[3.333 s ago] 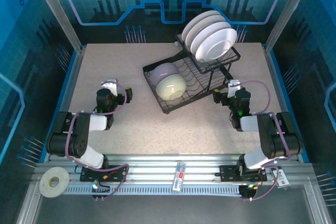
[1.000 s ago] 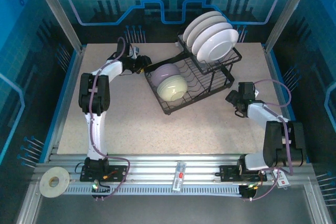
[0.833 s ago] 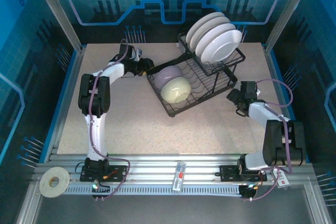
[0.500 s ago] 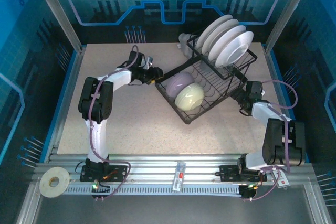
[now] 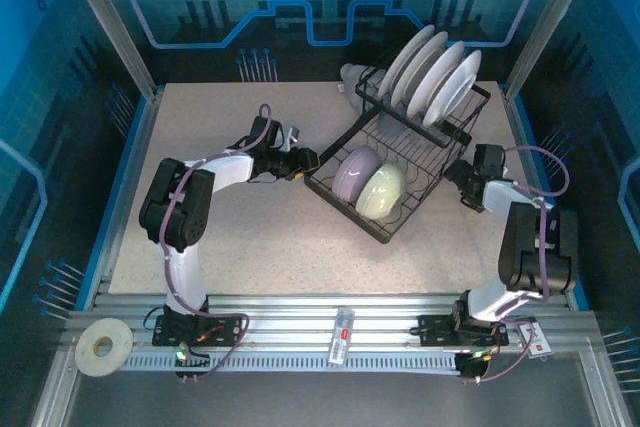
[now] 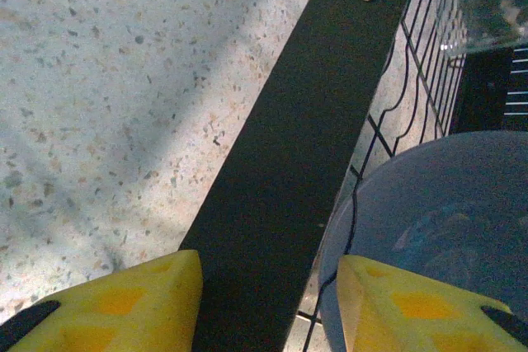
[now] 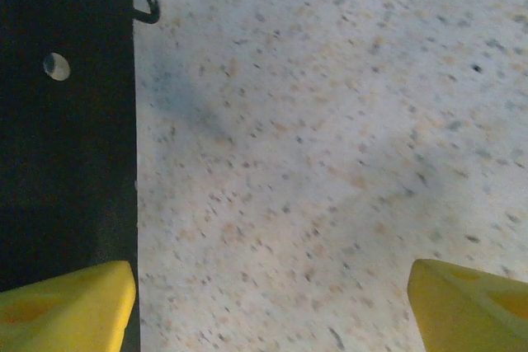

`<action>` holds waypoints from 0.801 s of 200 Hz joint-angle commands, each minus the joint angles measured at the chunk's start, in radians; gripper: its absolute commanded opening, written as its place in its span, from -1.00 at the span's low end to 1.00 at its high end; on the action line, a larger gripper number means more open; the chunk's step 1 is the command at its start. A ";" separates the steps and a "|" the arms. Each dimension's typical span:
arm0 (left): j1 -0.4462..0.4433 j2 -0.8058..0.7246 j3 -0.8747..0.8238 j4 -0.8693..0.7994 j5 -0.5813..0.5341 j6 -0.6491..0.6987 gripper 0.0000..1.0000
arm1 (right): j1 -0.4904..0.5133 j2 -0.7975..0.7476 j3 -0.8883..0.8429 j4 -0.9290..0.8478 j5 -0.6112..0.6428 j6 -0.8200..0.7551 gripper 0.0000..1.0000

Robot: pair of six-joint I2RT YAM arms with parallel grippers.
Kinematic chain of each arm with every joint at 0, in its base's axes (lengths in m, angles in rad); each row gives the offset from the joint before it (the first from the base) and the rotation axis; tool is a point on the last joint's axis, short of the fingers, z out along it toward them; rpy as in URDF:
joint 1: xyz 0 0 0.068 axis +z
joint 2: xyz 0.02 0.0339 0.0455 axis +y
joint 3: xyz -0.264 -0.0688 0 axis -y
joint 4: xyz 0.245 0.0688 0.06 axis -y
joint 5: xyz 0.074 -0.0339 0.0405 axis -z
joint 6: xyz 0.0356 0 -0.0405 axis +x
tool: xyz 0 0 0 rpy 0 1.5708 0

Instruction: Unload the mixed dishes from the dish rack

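1. The dish rack (image 5: pixel 405 142), black wire on two tiers, stands skewed on the right half of the table (image 5: pixel 250 237). Its raised tier is toward the far right corner.
2. Several round plates (image 5: pixel 440 72), white faces showing, stand on edge in the curved slots of the raised tier.
3. A lavender bowl (image 5: pixel 350 172) and a pale green bowl (image 5: pixel 383 190) rest on edge, side by side and touching, in the lower basket on the rack's near side.
4. A clear plastic cup (image 5: pixel 350 77) is at the rack's far left side, near the table's far edge. Whether it is inside the wire cannot be told.
5. The left gripper (image 5: pixel 306 160) is at the rack's left corner, toward the middle of the table. In the left wrist view its yellow fingers (image 6: pixel 124 302) straddle a black frame bar (image 6: pixel 305 146), with the jaws at middling width and clamped on that bar. The lavender bowl shows behind the wire.
6. The right gripper (image 5: pixel 462 175) is just beside the rack's right corner, near the table's right edge. In the right wrist view its fingertips (image 7: pixel 66 302) stand wide apart over bare table, with a black rack bar just beside one fingertip. The jaws hold nothing.
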 commanded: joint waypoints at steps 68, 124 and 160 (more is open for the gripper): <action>-0.073 -0.057 -0.108 -0.053 0.106 -0.019 -0.04 | 0.073 0.103 0.117 0.114 -0.070 0.073 0.77; -0.103 -0.056 -0.118 -0.046 0.117 -0.015 -0.04 | 0.004 0.060 0.176 -0.045 -0.013 0.046 0.89; -0.127 -0.057 -0.132 -0.049 0.117 0.005 -0.03 | -0.026 0.072 0.304 -0.319 0.045 -0.034 1.00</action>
